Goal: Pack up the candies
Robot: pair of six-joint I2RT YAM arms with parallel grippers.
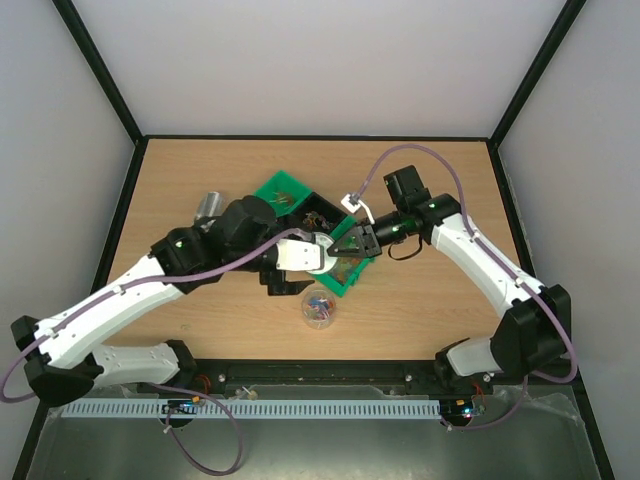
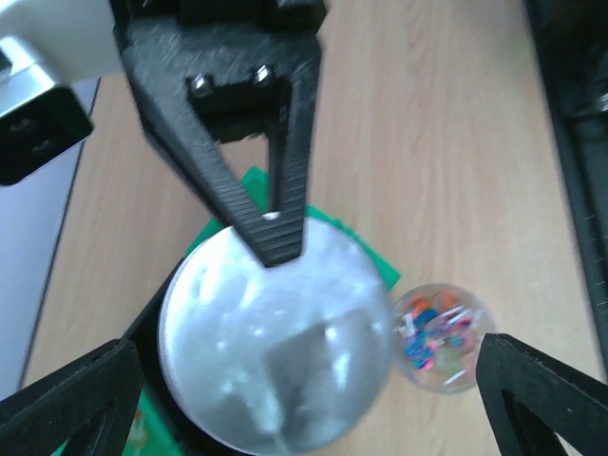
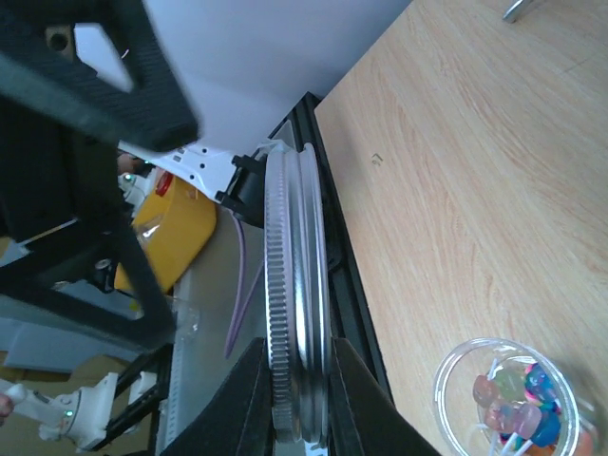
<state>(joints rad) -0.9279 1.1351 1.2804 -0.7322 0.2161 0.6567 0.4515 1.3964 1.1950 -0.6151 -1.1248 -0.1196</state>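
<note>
What I can't make out

My left pincer (image 2: 306, 342) shows only as two fingers (image 2: 66, 404) cut off at the bottom corners of its wrist view. The lid (image 2: 275, 351) between them is a blurred disc running off the lower edge. The candies (image 2: 432, 332) in the jar (image 2: 446, 380) are smeared colour, too soft to count (from overhead they are mere specks). In the right wrist view the lid's rim, the jar and my right pincer (image 3: 299, 399) all run off the bottom edge. From overhead my arms hide most of the green bin (image 1: 288, 190).
</note>
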